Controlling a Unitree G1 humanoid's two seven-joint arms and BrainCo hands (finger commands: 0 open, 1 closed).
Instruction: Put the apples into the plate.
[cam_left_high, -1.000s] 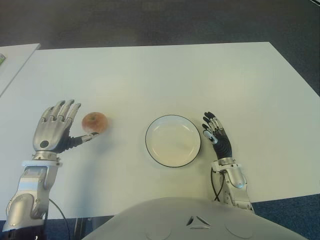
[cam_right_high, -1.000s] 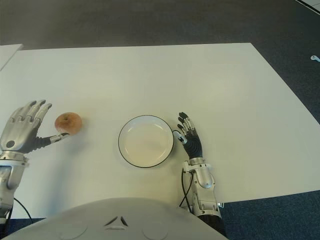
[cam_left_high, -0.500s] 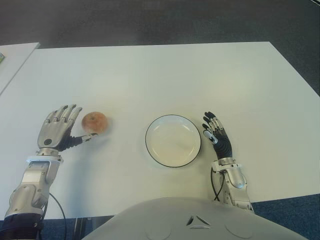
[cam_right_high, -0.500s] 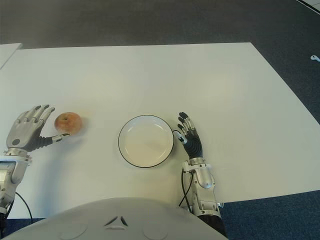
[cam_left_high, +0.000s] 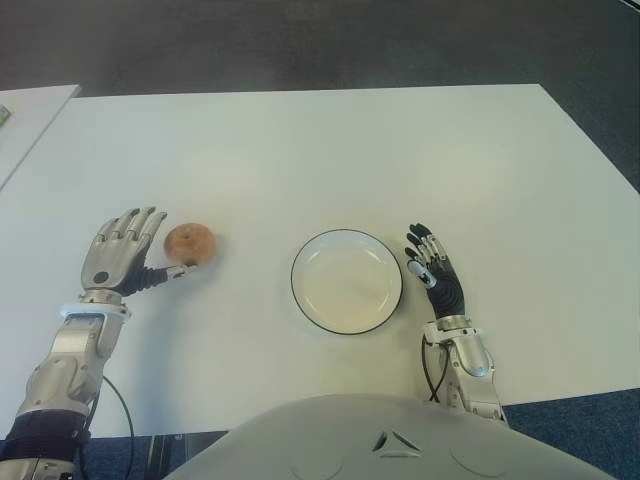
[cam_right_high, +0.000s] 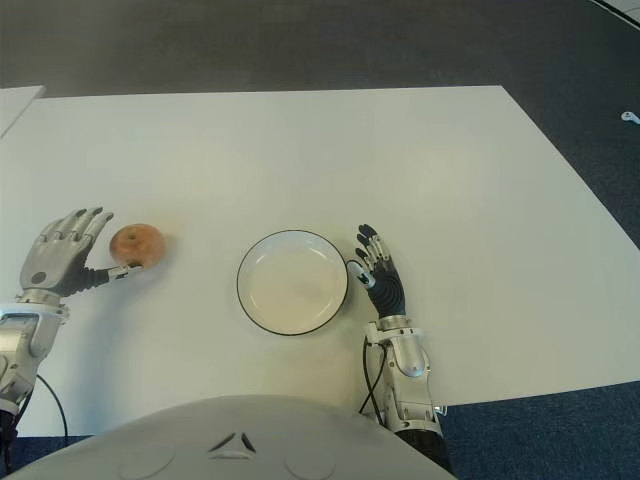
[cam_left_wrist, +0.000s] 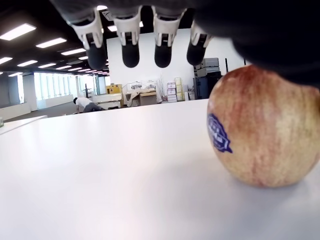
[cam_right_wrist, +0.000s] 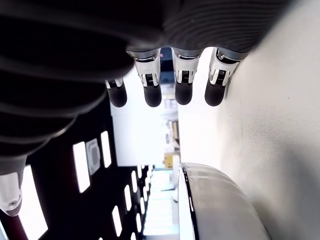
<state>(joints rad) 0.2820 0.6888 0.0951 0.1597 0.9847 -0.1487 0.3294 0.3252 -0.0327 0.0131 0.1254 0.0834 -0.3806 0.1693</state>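
Left eye view shows a white table (cam_left_high: 320, 150) with one apple (cam_left_high: 189, 243) sitting toward its left edge, closer to the near edge than the far one. The plate (cam_left_high: 346, 281) lies near the middle of the near edge, well apart from the apple, and it holds nothing. So the task looks barely begun: no apple is in the plate, and the grasp, the carry and the drop all seem left to do.

The left hand (cam_left_high: 122, 263) is just beside the apple on its left, fingers spread and straight, thumb reaching toward the fruit's near side. Its wrist view shows the fingertips (cam_left_wrist: 130, 55) hanging clear above the table with the apple close by, not gripped. I judge it is about to close on the fruit.

The right hand (cam_left_high: 432, 273) shows just right of the plate, fingers extended and holding nothing.
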